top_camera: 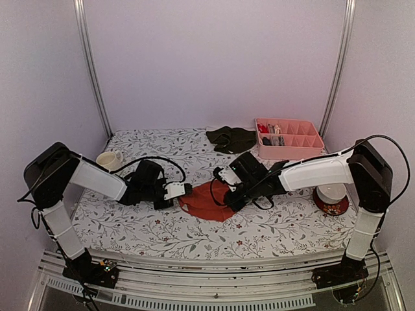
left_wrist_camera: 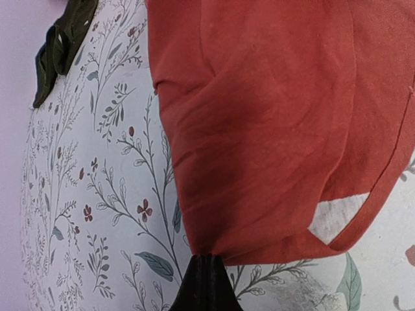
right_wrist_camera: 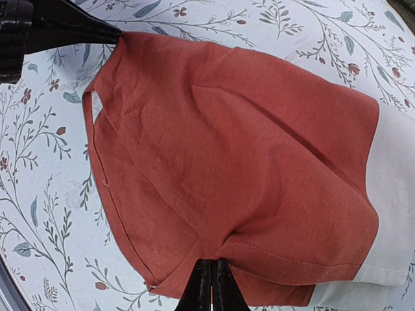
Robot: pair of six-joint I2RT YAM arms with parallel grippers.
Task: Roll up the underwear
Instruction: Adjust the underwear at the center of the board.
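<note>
Top external, underwear (top_camera: 207, 202), floral tablecloth (top_camera: 272, 228), lilac walls (top_camera: 214, 65)

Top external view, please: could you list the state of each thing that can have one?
rust-red underwear, spread out, pinched at two edges
dark olive underwear, crumpled at the back, untouched
left end effector, shut on rust-red underwear
right end effector, shut on rust-red underwear
pink tray, upright, some compartments filled
mug, upright
red bowl, upright

Counter (top_camera: 272, 227): white cover with printed leaves and small red flowers.
Pink tray (top_camera: 289, 153): far right, divided, small items in left compartments.
Mug (top_camera: 109, 160): cream, at left edge.
Bowl (top_camera: 331, 198): red and white, at right edge.
</note>
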